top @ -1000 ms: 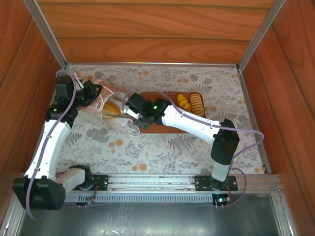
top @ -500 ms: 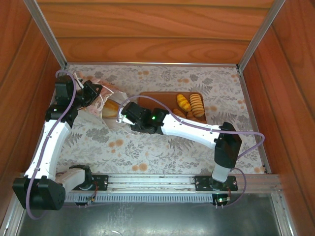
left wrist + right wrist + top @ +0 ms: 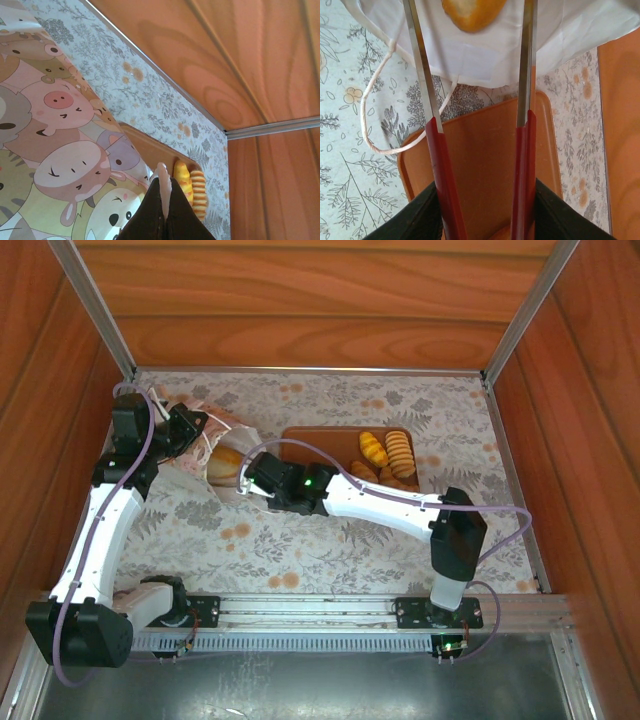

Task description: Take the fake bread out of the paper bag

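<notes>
Left claw (image 3: 188, 433) is clenched on the rim of the paper bag (image 3: 55, 150), with a white sliver of paper pinched between its tips. The bag lies on its side at the left of the table, cartoon-animal print on the outside, mouth facing the tray (image 3: 320, 440). Right claw (image 3: 249, 480) is at the mouth, released: in its wrist view the two long metal fingers (image 3: 420, 75) stand apart either side of a bread roll (image 3: 470, 12), a gap on both sides, nothing gripped. That roll sits just inside the mouth on the white inner paper, golden and glossy. Several more bread pieces (image 3: 385, 452) lie at the right end of the tray, so I'd judge the job partly done; can't tell if more is deeper in the bag. Handling guess: the roll is light hard plastic and won't crush, but it's shiny and rounded, so it can squirt out of smooth metal fingers. Take it across the widest middle, fingers well past centre, close gently, no tip pinch. The bag is thin floppy paper, easy to catch a wall or the loose cord handle (image 3: 372, 107) in the grip and drag the whole thing, so the left hold matters. Go in low and flat, pull straight out toward the tray.
</notes>
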Robot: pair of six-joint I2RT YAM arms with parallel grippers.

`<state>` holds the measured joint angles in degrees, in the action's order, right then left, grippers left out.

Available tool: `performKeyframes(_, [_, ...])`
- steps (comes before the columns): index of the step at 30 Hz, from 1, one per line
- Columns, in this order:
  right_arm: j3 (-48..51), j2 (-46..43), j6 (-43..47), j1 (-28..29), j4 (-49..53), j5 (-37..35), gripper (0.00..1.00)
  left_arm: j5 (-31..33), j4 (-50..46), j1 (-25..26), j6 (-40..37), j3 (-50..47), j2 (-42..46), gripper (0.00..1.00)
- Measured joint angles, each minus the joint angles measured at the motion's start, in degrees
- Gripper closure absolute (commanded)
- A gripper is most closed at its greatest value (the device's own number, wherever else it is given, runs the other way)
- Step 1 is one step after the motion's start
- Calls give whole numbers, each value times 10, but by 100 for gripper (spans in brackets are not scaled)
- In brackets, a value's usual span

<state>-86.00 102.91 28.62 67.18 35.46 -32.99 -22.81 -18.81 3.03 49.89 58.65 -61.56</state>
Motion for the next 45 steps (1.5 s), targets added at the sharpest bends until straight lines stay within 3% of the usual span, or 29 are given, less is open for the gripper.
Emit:
performKeyframes(15, [-14,57,-13,0,5,-26,56,0,0,0,1,0,0,100])
performKeyframes(26, [-46,57,-57,0,37,-21,66,0,0,0,1,0,0,100])
performKeyframes(34, [-68,50,-109,0,88,18,66,0,0,0,1,0,0,100])
performKeyframes(45, [-78,2,-204,-14,154,139,66,0,1,0,8,0,0,100])
